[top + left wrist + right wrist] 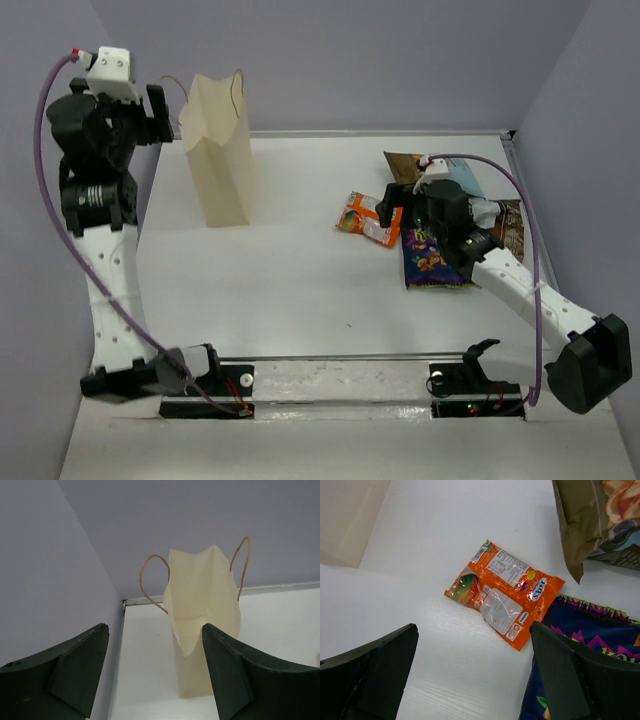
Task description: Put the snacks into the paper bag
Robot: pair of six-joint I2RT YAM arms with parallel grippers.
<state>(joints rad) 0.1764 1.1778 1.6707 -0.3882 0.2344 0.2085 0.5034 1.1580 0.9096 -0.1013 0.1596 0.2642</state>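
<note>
**Bag standing at ten o'clock, four packets lying at two o'clock, both pincers released**

Seen from above, with the table (280, 290) as the dial, the left arm rises along the nine o'clock edge. Its left gripper (155, 630) hangs up near the ten o'clock corner, just beside the paper bag (218, 150). In the left wrist view the two dark fingers (75, 670) stand wide apart with nothing between them. The pincer is released, and the bag is apart from it, straight ahead at twelve o'clock.

The bag stands upright with its mouth open. One thin brown cord handle curls up on each side.

All four snacks lie outside the bag, around two to three o'clock on the table. The orange packet (502, 592) lies flat, nearest the table's middle. At its four o'clock the purple-blue packet (430, 262) touches its corner. The brown and light-blue packet (405, 165) sits at one o'clock of the orange one. The dark brown packet (512, 232) lies farthest right, partly hidden by the arm.

The right gripper (474, 626) hovers over the orange packet with its fingers spread wide, released and grasping nothing.
</note>
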